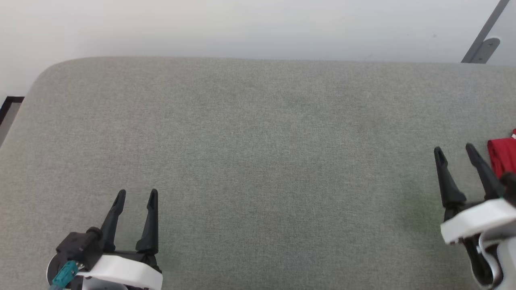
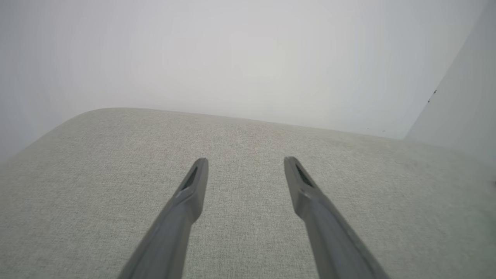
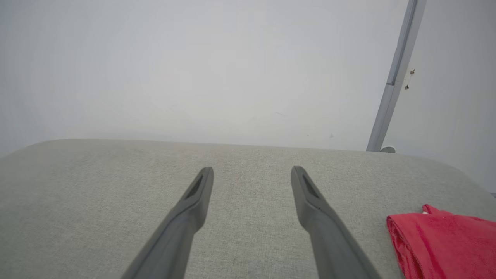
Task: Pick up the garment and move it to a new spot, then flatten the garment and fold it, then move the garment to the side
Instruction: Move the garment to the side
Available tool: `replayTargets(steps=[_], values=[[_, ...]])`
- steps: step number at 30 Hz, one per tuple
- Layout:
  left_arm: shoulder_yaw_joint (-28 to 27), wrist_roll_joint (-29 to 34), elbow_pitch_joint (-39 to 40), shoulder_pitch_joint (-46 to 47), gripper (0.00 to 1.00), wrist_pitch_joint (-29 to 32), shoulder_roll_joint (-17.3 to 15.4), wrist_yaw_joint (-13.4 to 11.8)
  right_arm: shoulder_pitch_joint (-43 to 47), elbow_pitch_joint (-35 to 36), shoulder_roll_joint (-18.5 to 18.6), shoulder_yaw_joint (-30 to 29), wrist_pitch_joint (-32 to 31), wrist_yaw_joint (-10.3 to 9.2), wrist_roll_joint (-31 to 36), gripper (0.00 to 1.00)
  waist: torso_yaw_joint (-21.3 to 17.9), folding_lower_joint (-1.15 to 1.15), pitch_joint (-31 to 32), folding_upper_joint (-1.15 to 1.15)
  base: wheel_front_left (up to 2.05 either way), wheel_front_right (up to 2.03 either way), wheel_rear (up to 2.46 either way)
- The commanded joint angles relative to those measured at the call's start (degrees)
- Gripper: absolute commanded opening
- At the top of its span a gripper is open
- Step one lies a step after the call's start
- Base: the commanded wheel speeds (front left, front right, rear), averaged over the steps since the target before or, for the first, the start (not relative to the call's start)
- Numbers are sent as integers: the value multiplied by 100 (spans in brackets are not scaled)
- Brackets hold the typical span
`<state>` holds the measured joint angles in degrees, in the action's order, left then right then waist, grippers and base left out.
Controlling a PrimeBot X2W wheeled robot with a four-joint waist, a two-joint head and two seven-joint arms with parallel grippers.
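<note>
Grey fabric surface (image 1: 258,141) against white wall (image 1: 242,24); red garment (image 1: 503,159) near right end; both jaws wide, empty.

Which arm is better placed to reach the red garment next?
Right. The right tool, open and empty, sits just left of the garment; the left tool, also open, is far across the grey surface.

No text is readable; a white speck on the garment (image 3: 441,240) may be print.
</note>
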<state>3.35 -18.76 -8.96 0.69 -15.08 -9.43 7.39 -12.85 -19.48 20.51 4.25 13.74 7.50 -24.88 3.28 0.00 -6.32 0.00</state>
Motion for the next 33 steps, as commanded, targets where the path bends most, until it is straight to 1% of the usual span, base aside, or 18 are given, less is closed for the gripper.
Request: replayTargets(steps=[1,11,17,26,33], values=[[-25,-86,34,-87,100,-8,-20,13,148,96,-68,-51,46,-3,45,100,10,0,26,0,0,0,0],[-173,-11,361,-600,100,-8,-102,13,1071,932,-444,-619,-124,-3,343,100,-7,0,243,0,0,0,0],[-317,58,553,-860,100,-8,-61,13,1419,1426,-605,-880,-320,-3,494,100,-28,0,302,0,0,0,0],[-372,82,627,-971,100,-8,-47,13,1628,1750,-723,-1032,-503,-3,551,100,-6,0,357,0,0,0,0],[-371,86,638,-969,100,-8,-36,13,1659,1857,-757,-1043,-546,-3,546,100,-6,0,346,0,0,0,0]])
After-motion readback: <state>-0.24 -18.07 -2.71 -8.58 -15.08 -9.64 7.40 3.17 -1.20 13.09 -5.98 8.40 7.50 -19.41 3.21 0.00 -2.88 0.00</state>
